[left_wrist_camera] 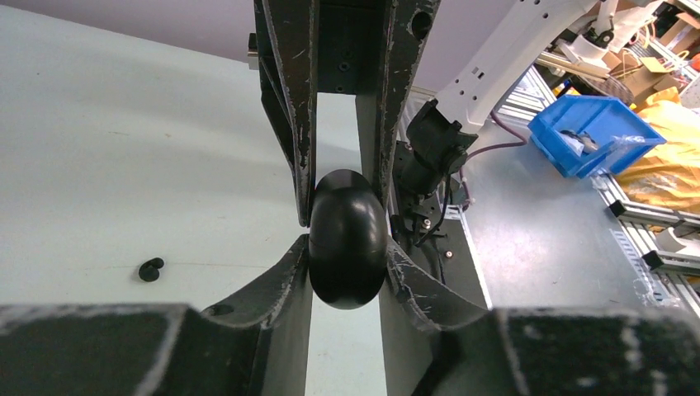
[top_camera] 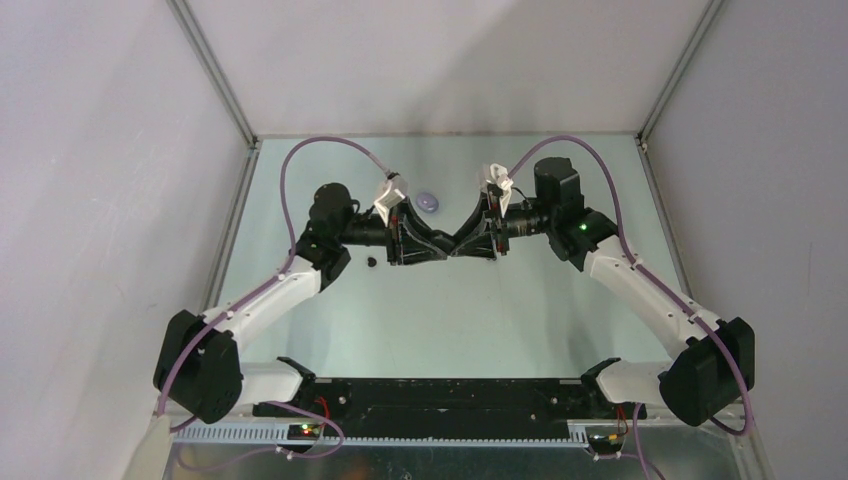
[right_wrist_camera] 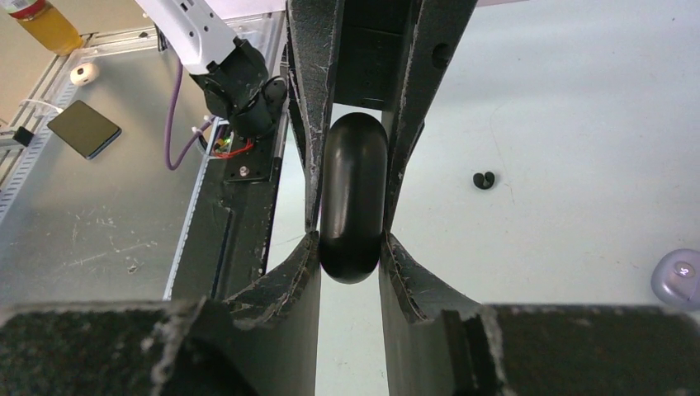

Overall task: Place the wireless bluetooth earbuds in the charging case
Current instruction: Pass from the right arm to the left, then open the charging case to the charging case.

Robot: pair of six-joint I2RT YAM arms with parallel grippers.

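A closed black oval charging case hangs above the table, pinched from both ends by my two grippers, which meet at the middle of the table. My left gripper is shut on one end. My right gripper is shut on the other end of the case. Small black earbuds lie apart on the table, also in the right wrist view and the top view. The lilac earbuds are not in view.
A closed lilac oval case lies on the table behind the grippers, also in the right wrist view. Grey walls enclose the table on three sides. A blue bin and a phone lie beyond the near edge.
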